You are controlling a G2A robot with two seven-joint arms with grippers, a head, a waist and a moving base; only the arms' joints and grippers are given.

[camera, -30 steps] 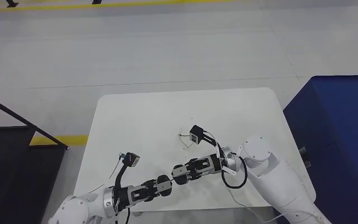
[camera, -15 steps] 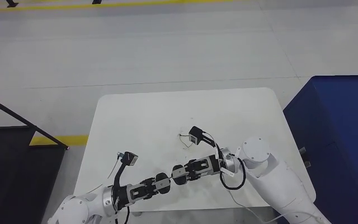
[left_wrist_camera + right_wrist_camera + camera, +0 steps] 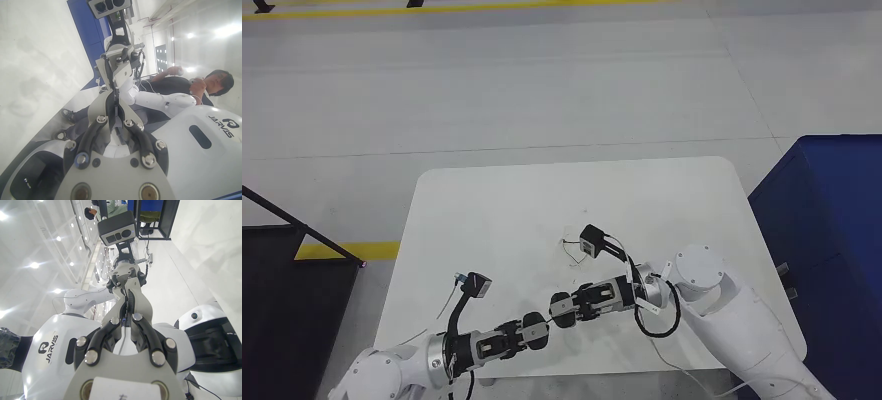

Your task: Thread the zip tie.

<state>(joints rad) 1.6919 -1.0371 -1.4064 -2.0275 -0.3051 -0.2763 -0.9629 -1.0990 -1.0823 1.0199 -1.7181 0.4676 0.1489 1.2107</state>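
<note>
Motion is negligible: left gripper and right gripper stay tip to tip, fingers closed; we judge threading still underway.

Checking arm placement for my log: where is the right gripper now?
Top view: the right gripper is over the near middle of the table, tip to tip with the left gripper.

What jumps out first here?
The left gripper and right gripper meet tip to tip above the near half of the white table, both with jaws closed. A blue cabinet stands beside the table on the right arm's side.
</note>
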